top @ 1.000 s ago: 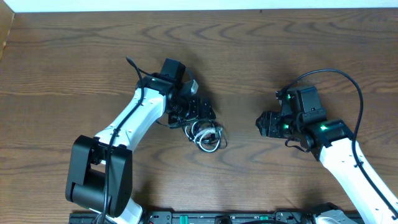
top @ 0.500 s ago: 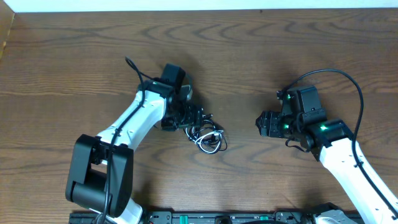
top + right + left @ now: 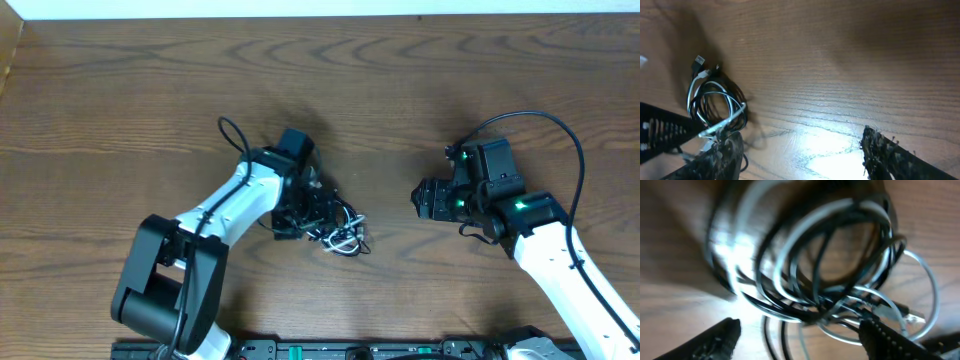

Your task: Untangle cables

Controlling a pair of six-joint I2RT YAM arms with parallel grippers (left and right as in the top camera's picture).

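Observation:
The cables (image 3: 342,236) are a small tangled bundle of thin black and white cords on the wooden table, just in front of the centre. My left gripper (image 3: 312,212) is right at the bundle's left edge. In the left wrist view the cables (image 3: 825,270) fill the frame as overlapping loops, and the left gripper (image 3: 800,341) is open with a few strands lying between its fingers. My right gripper (image 3: 424,200) is open and empty, a hand's width right of the bundle. In the right wrist view the cables (image 3: 715,102) lie far left, and the right gripper (image 3: 800,155) is over bare wood.
The wooden table (image 3: 420,80) stretches to a white wall edge at the back. A thick black wire (image 3: 540,125) loops over the right arm. A black rail (image 3: 330,350) runs along the front edge.
My left gripper has swung toward the front onto the bundle. The bundle has shifted slightly right and forward. The right arm has not moved.

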